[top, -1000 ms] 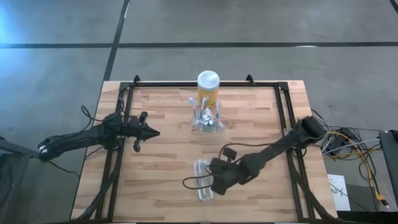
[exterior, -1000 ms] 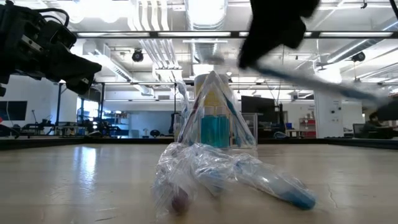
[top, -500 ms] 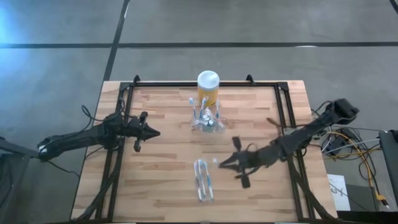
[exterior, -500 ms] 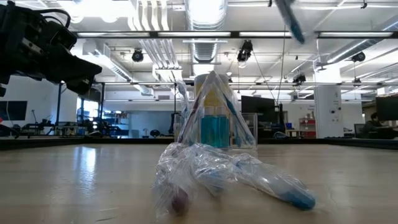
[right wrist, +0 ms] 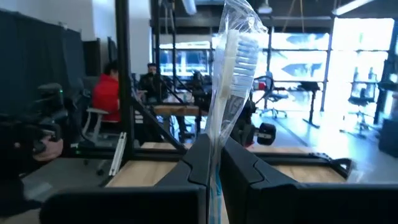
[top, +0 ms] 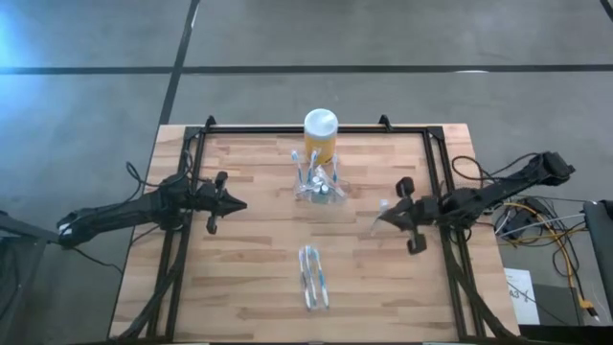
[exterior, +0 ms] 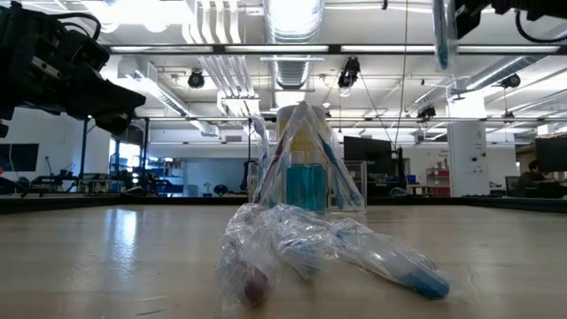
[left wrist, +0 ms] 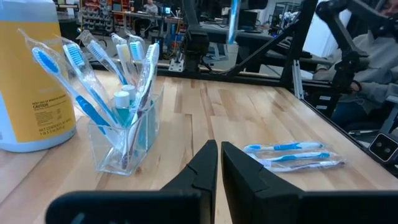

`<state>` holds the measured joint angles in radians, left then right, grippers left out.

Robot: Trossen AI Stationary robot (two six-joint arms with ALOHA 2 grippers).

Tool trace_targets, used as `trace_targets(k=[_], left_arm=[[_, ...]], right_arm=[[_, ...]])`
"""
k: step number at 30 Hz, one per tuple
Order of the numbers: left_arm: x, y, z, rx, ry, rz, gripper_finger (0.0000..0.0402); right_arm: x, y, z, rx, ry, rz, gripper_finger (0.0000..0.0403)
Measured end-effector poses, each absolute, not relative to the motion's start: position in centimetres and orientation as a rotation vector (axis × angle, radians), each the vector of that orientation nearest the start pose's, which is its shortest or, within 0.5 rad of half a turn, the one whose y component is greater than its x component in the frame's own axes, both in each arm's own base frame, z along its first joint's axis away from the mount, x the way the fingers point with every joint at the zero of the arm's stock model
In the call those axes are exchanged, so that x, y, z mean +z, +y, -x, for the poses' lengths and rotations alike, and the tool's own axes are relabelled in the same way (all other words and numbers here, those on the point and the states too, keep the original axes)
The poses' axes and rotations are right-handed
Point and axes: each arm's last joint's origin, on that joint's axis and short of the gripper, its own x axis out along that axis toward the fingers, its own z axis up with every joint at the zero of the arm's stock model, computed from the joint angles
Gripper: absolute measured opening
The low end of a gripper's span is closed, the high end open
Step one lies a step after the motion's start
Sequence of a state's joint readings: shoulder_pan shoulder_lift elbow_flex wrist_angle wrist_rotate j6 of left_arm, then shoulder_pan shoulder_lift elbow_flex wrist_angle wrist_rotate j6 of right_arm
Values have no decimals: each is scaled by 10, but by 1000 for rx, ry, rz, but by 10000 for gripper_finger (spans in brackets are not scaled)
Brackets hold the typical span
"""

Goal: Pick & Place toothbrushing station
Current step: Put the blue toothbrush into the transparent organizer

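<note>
The clear plastic holder [top: 319,186] stands on the table's far middle with several wrapped toothbrushes upright in it; it also shows in the left wrist view [left wrist: 124,140] and the low view [exterior: 306,177]. Two or three wrapped toothbrushes [top: 313,278] lie flat near the front edge. My right gripper [top: 385,218] is up in the air right of the holder, shut on one wrapped toothbrush [right wrist: 233,56]. My left gripper [top: 239,203] hovers left of the holder, shut and empty, pointing at it [left wrist: 219,149]. My right gripper pinches the wrapped toothbrush's handle [right wrist: 214,163] between its two fingers, through the clear wrapper. The bristle head [right wrist: 241,43] sticks out past the fingertips. The brush is lifted clear of the table and stands roughly upright in the low view [exterior: 440,35].
A yellow jar with a white lid [top: 321,134] stands just behind the holder. A black frame [top: 436,182] runs along the table's sides and far edge. Bare wood lies between the holder and the loose toothbrushes.
My right gripper has risen from the loose toothbrushes near the front edge and swung toward the table's right and far side, carrying one wrapped toothbrush lifted clear. The other toothbrushes stay on the table.
</note>
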<state>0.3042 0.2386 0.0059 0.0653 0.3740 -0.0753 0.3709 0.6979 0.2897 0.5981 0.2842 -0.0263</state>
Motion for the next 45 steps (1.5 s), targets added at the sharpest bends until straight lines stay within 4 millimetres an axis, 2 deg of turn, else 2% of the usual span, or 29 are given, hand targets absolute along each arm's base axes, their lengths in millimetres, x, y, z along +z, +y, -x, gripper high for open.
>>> trace_targets(k=[5,9,19,28,31,35,39,45], left_arm=[[152,23,-107,-64,157,132,25],[153,23,-107,-63,156,142,25],[153,23,-107,-59,147,110,25],[154,23,-108,-57,138,137,25],[154,23,-108,-50,138,170,25],[156,26,-108,41,114,214,23],[159,26,-108,45,104,188,6],[165,26,-108,35,69,149,5]], right_arm=[[240,36,-136,103,-202,3,12],[233,30,-127,107,-154,23,13],[214,27,-117,99,-153,89,13],[185,25,-111,91,-175,124,13],[184,24,-110,83,-161,139,13],[186,24,-109,83,-185,152,13],[185,24,-109,83,-182,154,13],[187,24,-109,78,-201,200,13]])
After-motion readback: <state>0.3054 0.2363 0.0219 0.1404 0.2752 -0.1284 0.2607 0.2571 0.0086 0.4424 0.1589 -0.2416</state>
